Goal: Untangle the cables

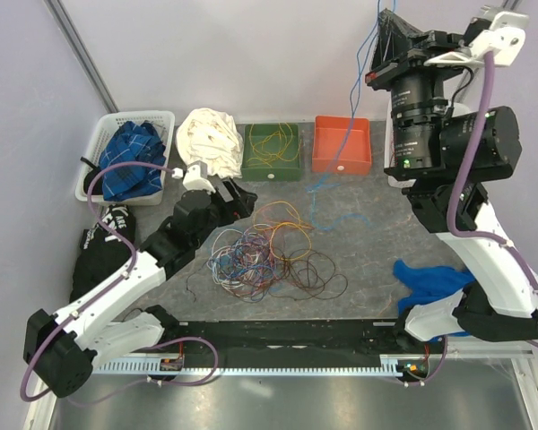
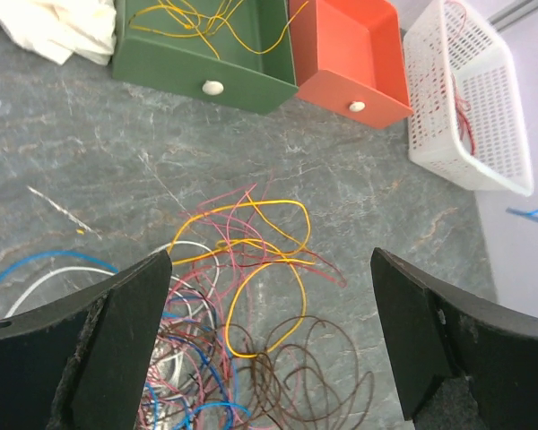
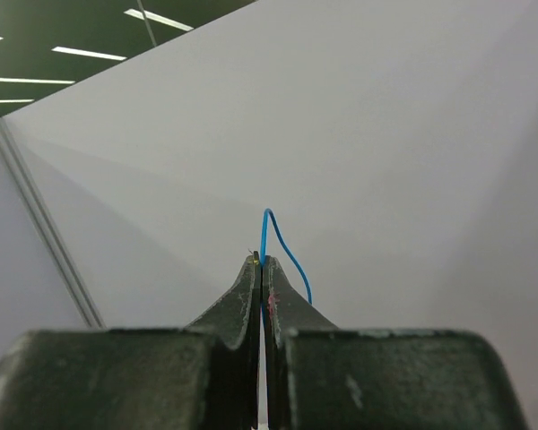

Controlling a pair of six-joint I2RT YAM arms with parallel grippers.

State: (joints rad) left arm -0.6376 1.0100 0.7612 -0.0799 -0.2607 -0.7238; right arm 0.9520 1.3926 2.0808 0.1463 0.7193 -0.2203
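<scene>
Cables (image 1: 264, 255) of many colours lie in a loose tangle at the middle of your grey, stone-patterned table (image 1: 377, 242), with pale walls closing it in behind and at the left. Start at the far left: a white basket (image 1: 94, 148) holds a blue checked cloth (image 1: 133, 161), and a black cloth (image 1: 100, 251) lies in front of it at the table's edge. Next along the back comes a crumpled white cloth (image 1: 211, 139), then a green tray (image 1: 271, 167) with yellow wires inside, then an orange tray (image 1: 341, 163) right beside it. The left wrist view shows you a second white basket (image 2: 484, 116) just right of the orange tray, with red wires in it. A blue cloth (image 1: 435, 279) lies near the right arm's base.

Your left arm reaches diagonally from its base across the table. The left gripper (image 2: 269, 260) is held well above the far-left edge of the tangle, its fingers (image 2: 117, 331) wide apart with nothing between them. Your right arm stands high above the table's far right corner. The right gripper (image 3: 261, 269) points up at the wall, its fingers pressed together on a blue cable (image 3: 282, 246). That cable drops past the orange tray and trails on the table in front of it, to the right of the tangle.
</scene>
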